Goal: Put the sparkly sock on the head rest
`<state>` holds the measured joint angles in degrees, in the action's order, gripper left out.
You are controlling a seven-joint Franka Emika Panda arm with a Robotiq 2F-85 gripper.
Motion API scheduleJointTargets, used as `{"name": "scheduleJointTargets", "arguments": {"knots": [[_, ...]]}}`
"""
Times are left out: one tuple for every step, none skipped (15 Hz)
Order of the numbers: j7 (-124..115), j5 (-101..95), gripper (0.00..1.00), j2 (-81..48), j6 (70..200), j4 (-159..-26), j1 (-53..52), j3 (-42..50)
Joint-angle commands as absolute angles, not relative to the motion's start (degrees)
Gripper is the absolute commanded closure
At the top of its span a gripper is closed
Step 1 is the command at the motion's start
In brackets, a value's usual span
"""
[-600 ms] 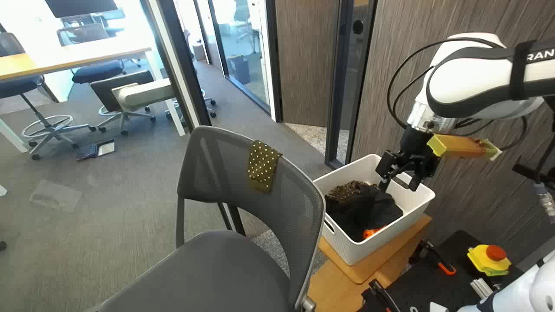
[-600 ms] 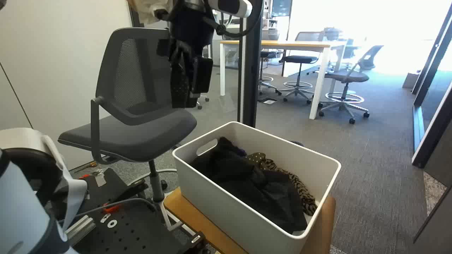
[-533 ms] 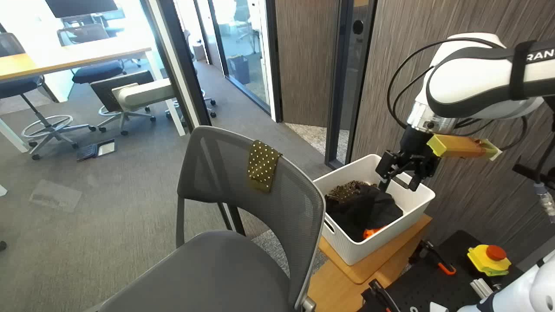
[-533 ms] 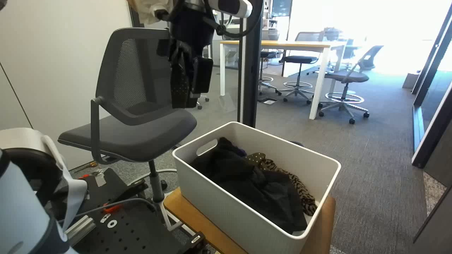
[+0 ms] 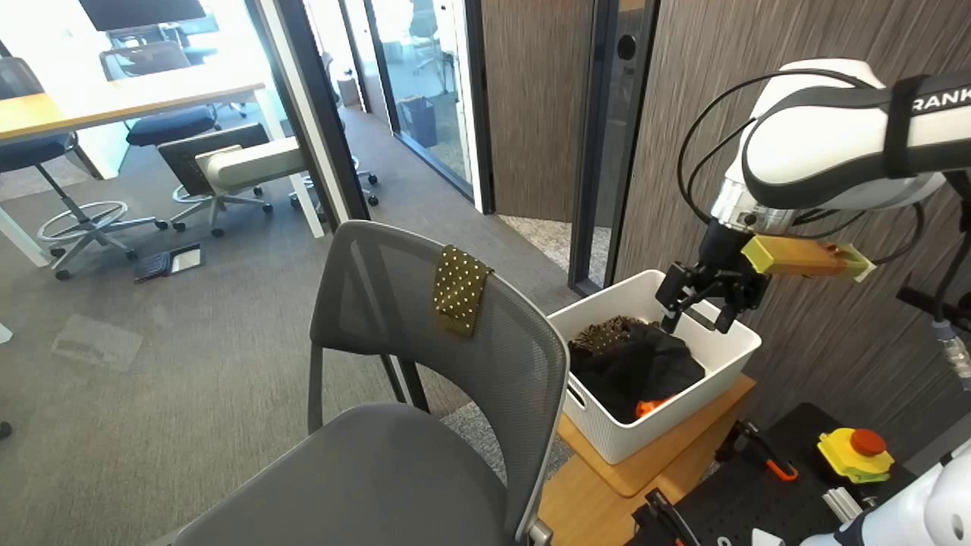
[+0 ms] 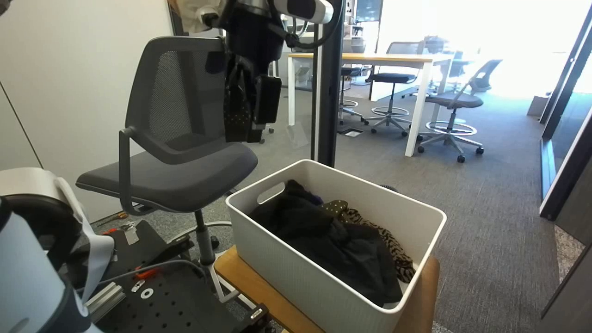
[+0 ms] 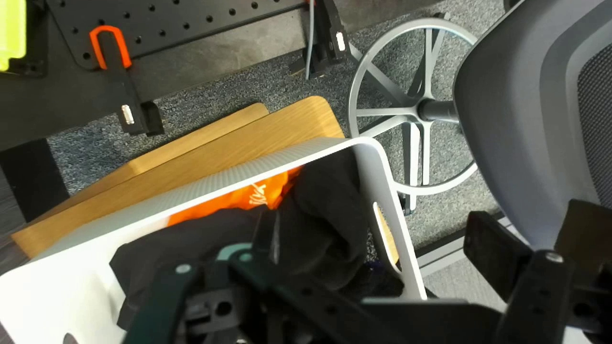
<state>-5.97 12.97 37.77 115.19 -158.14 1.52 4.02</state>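
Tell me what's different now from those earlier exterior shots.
The arm has edged slightly toward picture left in an exterior view, taking the open gripper a touch with it; no grasp or release shows. The sparkly sock stays draped over the head rest, and the white bin has not moved.

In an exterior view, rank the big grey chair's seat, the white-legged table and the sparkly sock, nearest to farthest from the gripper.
From the gripper, in an exterior view:
1. Sparkly sock: draped over the head rest.
2. Grey chair's seat: lower, toward the picture's bottom.
3. White-legged table: far back, upper left.
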Motion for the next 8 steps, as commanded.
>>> {"name": "scheduleJointTargets", "arguments": {"knots": [[-11.9,11.9,0.0,31.1,121.9,-155.0,4.1,0.6],[-12.8,11.0,0.0,28.2,124.2,-153.5,4.4,-0.1],[-13.0,10.3,0.0,25.7,126.1,-152.4,4.4,-0.5],[-14.3,9.5,0.0,22.1,128.2,-150.5,4.8,-1.1],[-15.8,8.9,0.0,19.2,129.6,-149.0,5.0,-1.4],[-17.5,8.0,0.0,15.6,131.0,-147.1,5.2,-1.9],[-19.6,6.8,0.0,12.3,131.9,-145.3,5.3,-2.4],[-21.3,5.8,0.0,9.0,132.6,-143.4,5.2,-2.6]]}}
